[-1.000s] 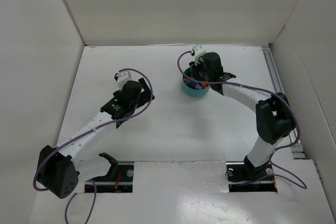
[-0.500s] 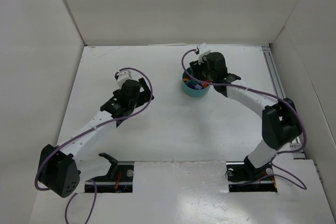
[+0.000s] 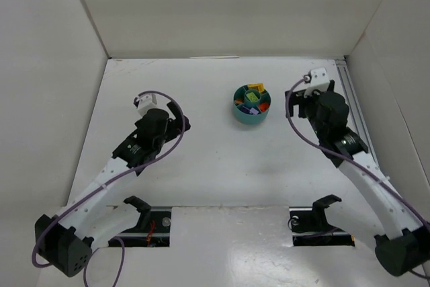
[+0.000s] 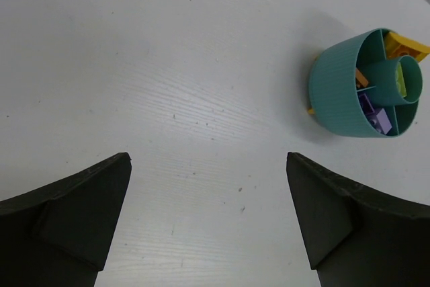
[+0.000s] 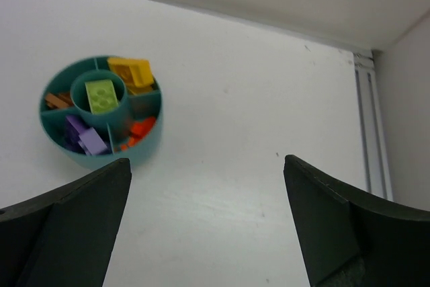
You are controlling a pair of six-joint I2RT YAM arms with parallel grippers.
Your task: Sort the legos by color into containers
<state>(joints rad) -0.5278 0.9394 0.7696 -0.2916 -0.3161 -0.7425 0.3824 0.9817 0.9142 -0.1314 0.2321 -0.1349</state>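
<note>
Right wrist view shows the round teal plastic dish (image 5: 97,159) on the white table (image 5: 235,99); a lime green lego brick (image 5: 101,95) fills its central cup; orange-yellow (image 5: 131,70), brown (image 5: 57,101), lilac (image 5: 87,138) and orange-red bricks (image 5: 140,129) lie in separate outer compartments; right gripper (image 5: 206,186) and left gripper (image 4: 208,179) both stand spread wide, empty, away from the dish.

Arms: we count two, the left arm (image 3: 111,166) and the right arm (image 3: 366,173).
Grippers: two, the left gripper (image 4: 207,166) and the right gripper (image 5: 207,166), each with two fingers (image 4: 74,213).
Teal dish (image 5: 134,154): one, ahead and to the left of the right gripper.
Compartments: we make it five, a central cup (image 5: 99,119) and four around it.
Lime green bricks (image 5: 101,95): one that we can see.
Lilac bricks (image 5: 87,138): at least two.
Orange-yellow bricks (image 5: 131,70), brown bricks (image 5: 57,101), orange-red bricks (image 5: 138,129): one heap of each; we cannot count the pieces.
</note>
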